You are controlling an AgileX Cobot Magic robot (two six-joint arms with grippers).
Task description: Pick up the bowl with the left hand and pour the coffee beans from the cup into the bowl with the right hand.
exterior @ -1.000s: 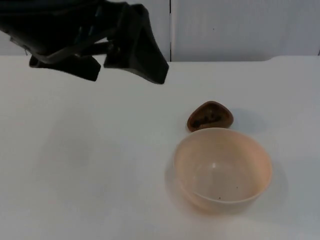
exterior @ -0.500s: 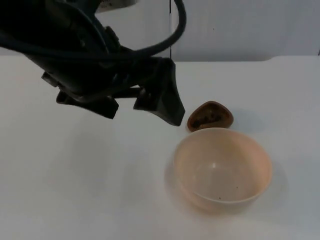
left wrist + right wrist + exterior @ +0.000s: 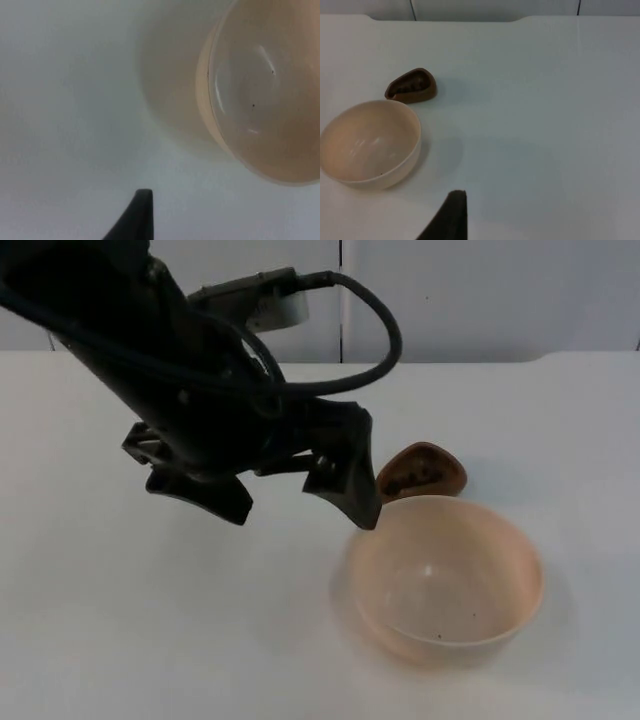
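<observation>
Beside the bowl [image 3: 443,578] on the counter [image 3: 120,640], the left claw [image 3: 300,502] has swung in, fingers spread, nearly ready to grip its rim.

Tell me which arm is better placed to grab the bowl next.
Left. The left gripper hangs open just beside the bowl, one of its fingers near the rim. The right arm waits farther back from it.

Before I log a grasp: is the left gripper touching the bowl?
Apart. In the left wrist view, bare table separates the left gripper fingertip from the bowl.
</observation>
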